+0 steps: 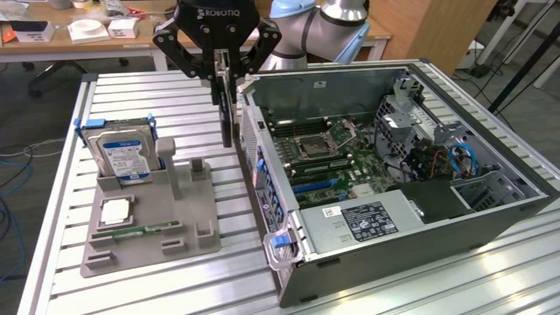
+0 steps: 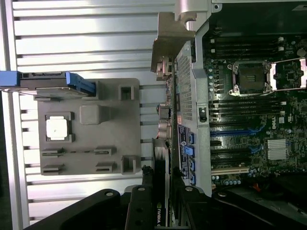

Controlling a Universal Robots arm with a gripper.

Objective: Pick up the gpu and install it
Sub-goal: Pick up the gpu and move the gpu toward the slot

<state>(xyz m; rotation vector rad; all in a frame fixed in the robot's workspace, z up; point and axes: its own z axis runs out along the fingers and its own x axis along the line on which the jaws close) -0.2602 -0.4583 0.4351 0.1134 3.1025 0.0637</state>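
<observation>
My gripper (image 1: 225, 71) part-closed, fingers clamped on the top edge of the gpu (image 1: 227, 118), card hanging upright, edge-on, above the table (image 1: 149, 92), just beside the open computer case (image 1: 490, 220), outside its rear wall

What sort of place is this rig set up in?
Probably a robotics lab or workshop: slotted aluminium-profile table, open black desktop computer case on it, cluttered wooden workbench behind.

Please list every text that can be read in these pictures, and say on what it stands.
"ROBOTIQ": on the body of the gripper, which holds the gpu.
Label on the hard drive: too small to read.
Label on the power supply: too small to read.
</observation>
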